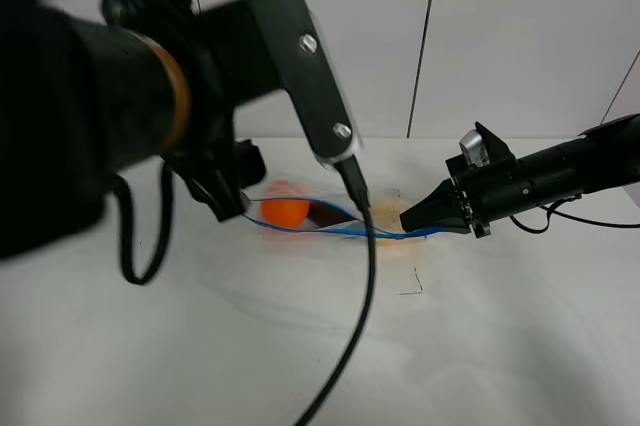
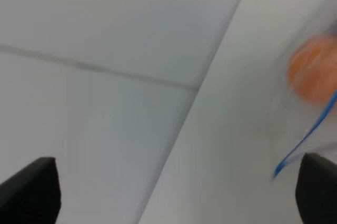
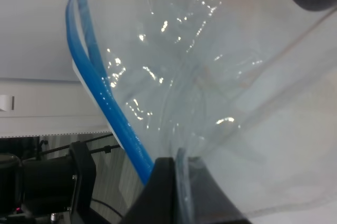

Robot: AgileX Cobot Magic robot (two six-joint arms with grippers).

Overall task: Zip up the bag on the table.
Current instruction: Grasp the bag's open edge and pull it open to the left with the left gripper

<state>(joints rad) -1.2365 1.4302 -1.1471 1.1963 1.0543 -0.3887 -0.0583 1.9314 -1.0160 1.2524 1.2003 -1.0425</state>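
Exterior high: shows the bag point(image 1: 318, 216) lying on the white desk point(image 1: 200, 346), toward the back, between the two arms. Shows its blue zipper strip point(image 1: 345, 230) bowed apart into two lines, so judged not yet sealed. Seen through the clear plastic: an orange point(image 1: 285, 211) toward the left end and a dark shape point(image 1: 326, 212) beside it; a yellowish tint further right, too faint to name. Puts the right gripper point(image 1: 408, 218) at the strip's right end and the left gripper point(image 1: 228, 201) just beside the left end.

Left wrist: blurred. Shows the fingers point(image 2: 31, 187) spread wide, released, nothing between them; strip's corner just beside one finger, orange beyond it.

Right wrist: shows the gripper clenched on the bag's edge, right next to the strip, the two blue tracks parted beyond the pinch.

To do the step well: hold the right pinch firm as an anchor, close the left gripper squarely over both tracks at their end, then slide along without dragging the bag across the desk. Expect resistance where the fruit bulges against the mouth.
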